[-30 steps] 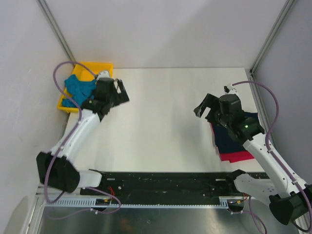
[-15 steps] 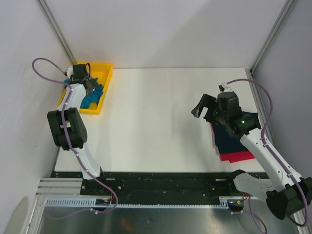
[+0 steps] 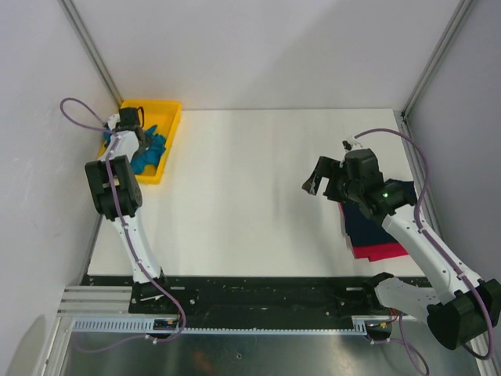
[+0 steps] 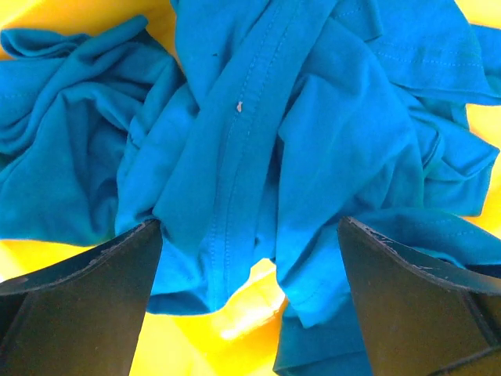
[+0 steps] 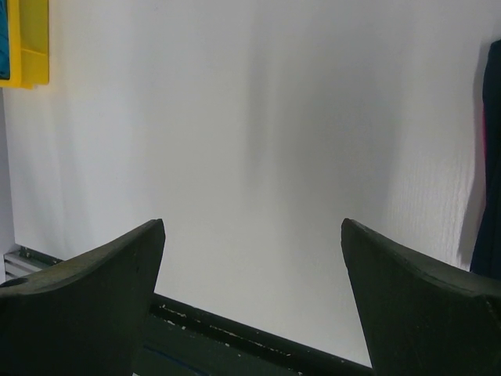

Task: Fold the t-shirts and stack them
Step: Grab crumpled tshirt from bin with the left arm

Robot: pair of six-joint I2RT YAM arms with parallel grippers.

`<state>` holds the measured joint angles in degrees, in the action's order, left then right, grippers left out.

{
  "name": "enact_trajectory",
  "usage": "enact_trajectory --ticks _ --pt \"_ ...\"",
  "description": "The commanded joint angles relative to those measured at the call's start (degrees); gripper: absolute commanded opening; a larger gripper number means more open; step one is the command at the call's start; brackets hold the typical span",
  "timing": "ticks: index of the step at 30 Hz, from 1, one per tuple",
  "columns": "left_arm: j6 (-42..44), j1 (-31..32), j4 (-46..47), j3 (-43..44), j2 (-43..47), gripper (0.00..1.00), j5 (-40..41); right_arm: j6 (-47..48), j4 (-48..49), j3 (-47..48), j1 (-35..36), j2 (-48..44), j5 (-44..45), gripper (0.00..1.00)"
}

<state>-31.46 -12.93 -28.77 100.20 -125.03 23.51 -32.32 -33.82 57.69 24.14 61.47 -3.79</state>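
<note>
Your left tool (image 3: 143,143) is down in the yellow tray (image 3: 171,117) at the far left corner of the bench (image 3: 250,196). Its fingers are spread wide over the teal shirt (image 4: 313,133), which lies crumpled in the tray. You cannot tell whether the tips touch the cloth. Your right tool (image 3: 321,176) hangs above bare bench on the right side, fingers likewise wide apart and holding nothing. Just beside it, at the right edge, the navy shirt (image 3: 372,223) lies flat on the red shirt (image 3: 383,252), whose edge shows at the near side.
</note>
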Motion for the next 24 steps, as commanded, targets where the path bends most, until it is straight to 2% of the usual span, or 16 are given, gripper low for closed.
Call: enact_trajectory --ticks 1,7,10,12,15,16,19,24 --pt "-0.12 -0.57 0.84 4.21 -2.15 0.96 2.28 1.62 0.75 -0.55 0.12 -0.65 -0.96 0.99" --pt "-0.75 -0.56 0.82 4.96 -4.69 0.85 0.7 1.66 1.37 -0.94 -0.05 -0.26 -1.25 0.99" --pt "-0.15 -0.83 0.82 5.68 -5.17 0.7 -0.41 1.57 1.84 -1.18 -0.12 0.08 -1.86 0.99" --pt "-0.39 -1.04 0.76 5.57 -5.27 0.51 -2.18 1.56 2.16 -1.24 -0.08 0.19 -2.28 1.0" --pt "-0.78 -1.12 0.8 5.68 -4.77 0.11 -4.75 1.6 2.41 -1.26 -0.06 0.18 -2.43 0.99" --pt "-0.78 -1.17 0.81 5.87 -4.25 0.06 -5.56 1.62 2.43 -1.26 -0.06 0.16 -2.48 0.99" --pt "-0.63 -0.95 0.9 6.92 -2.09 0.01 -7.91 1.77 2.76 -1.27 -0.13 0.31 -2.87 0.99" --pt "0.67 0.29 1.34 8.82 3.68 0.0 -11.12 2.14 4.04 -1.27 -0.15 0.64 -3.83 0.99"
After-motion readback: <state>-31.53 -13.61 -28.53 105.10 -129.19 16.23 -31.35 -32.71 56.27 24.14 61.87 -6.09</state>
